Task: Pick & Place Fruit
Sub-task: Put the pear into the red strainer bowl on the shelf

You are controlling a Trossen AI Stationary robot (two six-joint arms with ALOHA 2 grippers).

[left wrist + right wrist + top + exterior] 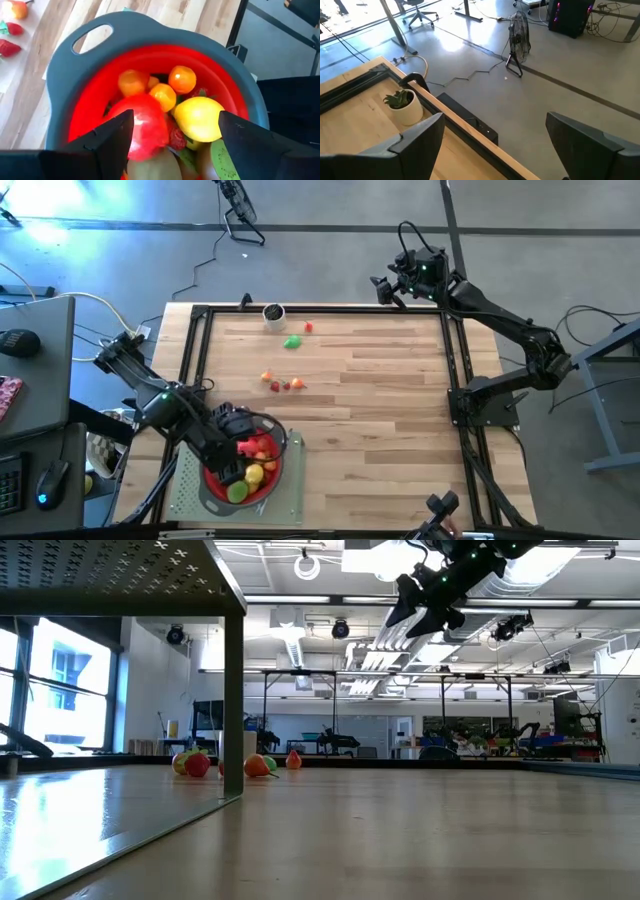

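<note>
A red strainer with a grey rim (65, 75) stands at the table's near left on a pale green metal stand. It holds several toy fruits: a big red one (147, 122), a yellow lemon (200, 117), and orange ones (181, 79). My left gripper (175, 132) hangs open over the strainer, pointing steeply down, fingers on either side of the pile. More fruits lie loose on the wood: a green one (292, 341), a red one (308, 327) and a small cluster (283, 383). My right gripper (385, 288) waits open, raised over the far edge. My left gripper has one finger (112, 137) close against the side of the big red fruit (137, 127), which rests on the pile in the strainer. Whether the finger touches it I cannot tell. The other finger (245, 137) stands apart from the lemon.
A small white pot with a plant (272, 313) stands at the table's far edge. A black frame (195, 345) runs along the table's sides. The loose fruits show in the low view (197, 764) at mid-table. Bare wood spreads across the middle and right.
</note>
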